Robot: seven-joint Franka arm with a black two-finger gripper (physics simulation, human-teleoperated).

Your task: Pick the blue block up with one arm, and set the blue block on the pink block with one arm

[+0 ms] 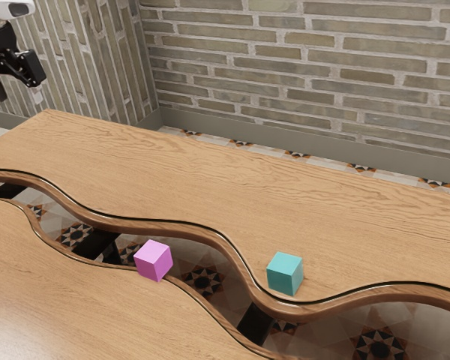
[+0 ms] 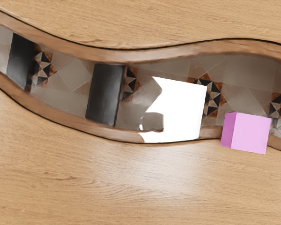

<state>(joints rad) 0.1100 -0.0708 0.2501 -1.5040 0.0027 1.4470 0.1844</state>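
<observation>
Your gripper (image 1: 17, 91) hung high at the exterior view's upper left, its jaws apart and holding nothing, well away from both blocks. The blue block (image 1: 285, 273) sat upright on the far board of the table (image 1: 210, 172), right at the edge of the wavy glass strip. It was well apart from the pink block (image 1: 153, 260), which rested at the strip's near edge, toward the exterior view's left. You had the whole pick ahead of you. The blue block looked a small, rigid, light cube with smooth, likely slick faces; you would have done best to close squarely on two opposite side faces, centred
</observation>
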